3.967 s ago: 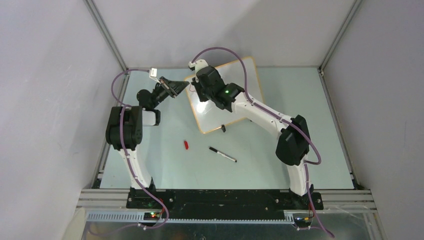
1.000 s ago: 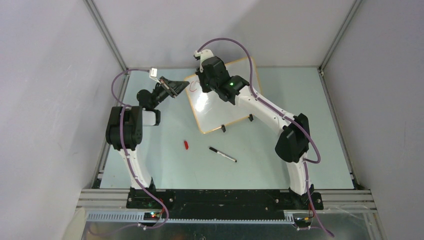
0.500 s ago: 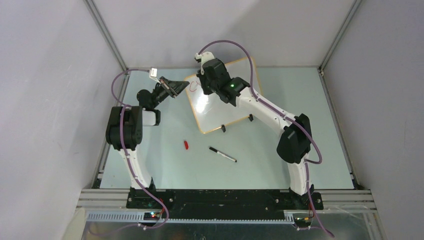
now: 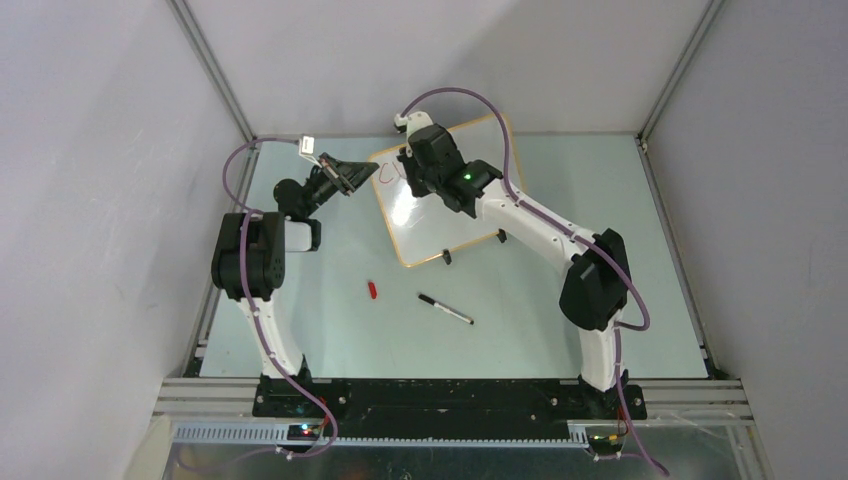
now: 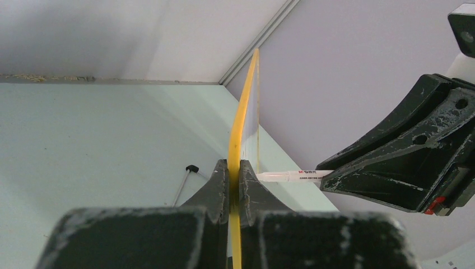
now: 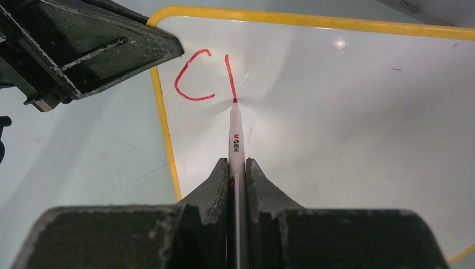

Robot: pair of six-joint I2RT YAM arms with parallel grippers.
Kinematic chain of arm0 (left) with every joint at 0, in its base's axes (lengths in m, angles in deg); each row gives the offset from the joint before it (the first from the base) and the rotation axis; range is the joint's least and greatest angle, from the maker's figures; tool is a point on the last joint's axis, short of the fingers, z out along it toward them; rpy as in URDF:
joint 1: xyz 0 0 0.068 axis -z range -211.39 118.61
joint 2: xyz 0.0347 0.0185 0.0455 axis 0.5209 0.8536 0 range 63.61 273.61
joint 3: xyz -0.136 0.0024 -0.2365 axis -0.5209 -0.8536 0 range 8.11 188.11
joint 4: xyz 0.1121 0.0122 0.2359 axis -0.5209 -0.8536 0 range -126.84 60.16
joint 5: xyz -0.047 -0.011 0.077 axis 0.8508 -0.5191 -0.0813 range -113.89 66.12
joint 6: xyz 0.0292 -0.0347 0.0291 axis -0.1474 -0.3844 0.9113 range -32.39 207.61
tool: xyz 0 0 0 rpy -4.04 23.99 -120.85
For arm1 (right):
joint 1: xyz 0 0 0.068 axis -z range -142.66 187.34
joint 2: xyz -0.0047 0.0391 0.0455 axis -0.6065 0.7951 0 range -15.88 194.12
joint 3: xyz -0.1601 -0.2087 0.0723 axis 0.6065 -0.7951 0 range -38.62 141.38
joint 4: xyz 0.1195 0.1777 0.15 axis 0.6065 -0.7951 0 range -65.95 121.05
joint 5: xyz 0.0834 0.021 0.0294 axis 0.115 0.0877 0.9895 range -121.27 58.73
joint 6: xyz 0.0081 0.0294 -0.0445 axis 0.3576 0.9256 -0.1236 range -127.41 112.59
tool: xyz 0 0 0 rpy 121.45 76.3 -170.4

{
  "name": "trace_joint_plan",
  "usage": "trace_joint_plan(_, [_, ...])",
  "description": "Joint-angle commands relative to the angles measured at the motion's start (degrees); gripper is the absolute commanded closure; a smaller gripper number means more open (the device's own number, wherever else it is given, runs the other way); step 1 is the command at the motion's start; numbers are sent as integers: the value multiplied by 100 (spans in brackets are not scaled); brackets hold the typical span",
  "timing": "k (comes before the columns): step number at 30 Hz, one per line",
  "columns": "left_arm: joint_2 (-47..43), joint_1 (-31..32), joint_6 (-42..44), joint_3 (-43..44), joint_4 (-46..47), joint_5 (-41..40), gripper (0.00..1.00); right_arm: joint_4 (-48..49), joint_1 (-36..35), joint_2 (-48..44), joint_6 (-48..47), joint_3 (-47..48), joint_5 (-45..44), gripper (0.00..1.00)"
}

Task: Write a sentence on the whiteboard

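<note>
Left pincer (image 4: 366, 172) is clamped shut on the left rim of the whiteboard (image 4: 445, 222) (in the left wrist view the yellow-orange edge runs right between the two fingers, seen edge-on). The board sits at the far middle of the desk (image 4: 320, 330), turned at an angle to the desk edges, with two small black clip feet (image 4: 447, 258) along its near side.

Of the sentence (image 6: 193, 78) there's only a red "C" and one straight downstroke beside it, up in the board's top left corner, close to where the left pincer bites.

Moving right: the right pincer (image 6: 237, 168) is closed tight on a white marker (image 6: 234, 131) with red print on the barrel. Its red tip is touching the board right at the bottom end of that downstroke. The right arm reaches in from the right side, across the board.

Nearer the arm bases, a small red bit (image 4: 372, 290) lies loose on the desk. Just to its right is a white pen with a black cap (image 4: 446, 309), well apart from both pincers.
</note>
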Motion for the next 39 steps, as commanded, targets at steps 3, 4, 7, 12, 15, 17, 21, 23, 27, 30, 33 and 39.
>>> trace_joint_plan(3, [-178,131,303,10,259,289,100,90,16,-255,42,-77,-44,100])
trace_joint_plan(4, [-177,131,303,10,260,284,100,94,12,-253,37,-66,-48,100])
trace_joint_plan(7, [-182,131,303,9,264,291,100,93,23,-220,21,-2,-57,100])
trace_joint_plan(12, [-173,131,306,15,260,293,100,40,38,-131,0,176,-37,100])
trace_joint_plan(15, [-168,131,310,12,260,289,100,25,36,-84,-17,255,-33,100])
trace_joint_plan(17, [-167,128,311,11,260,294,100,18,50,-58,-26,309,-29,100])
trace_joint_plan(21, [-170,131,311,24,260,293,100,-17,51,-18,-53,427,-23,100])
trace_joint_plan(23, [-172,131,311,23,260,290,100,-26,52,5,-55,488,-18,100])
trace_joint_plan(27, [-178,131,311,18,260,288,100,-72,46,62,-59,591,5,100])
trace_joint_plan(30, [-183,131,311,18,260,288,100,-95,42,88,-72,640,9,100])
trace_joint_plan(33, [-172,131,311,14,260,289,100,-101,35,96,-73,659,24,100])
trace_joint_plan(39, [-170,130,303,21,260,289,100,-118,31,141,-73,704,45,100])
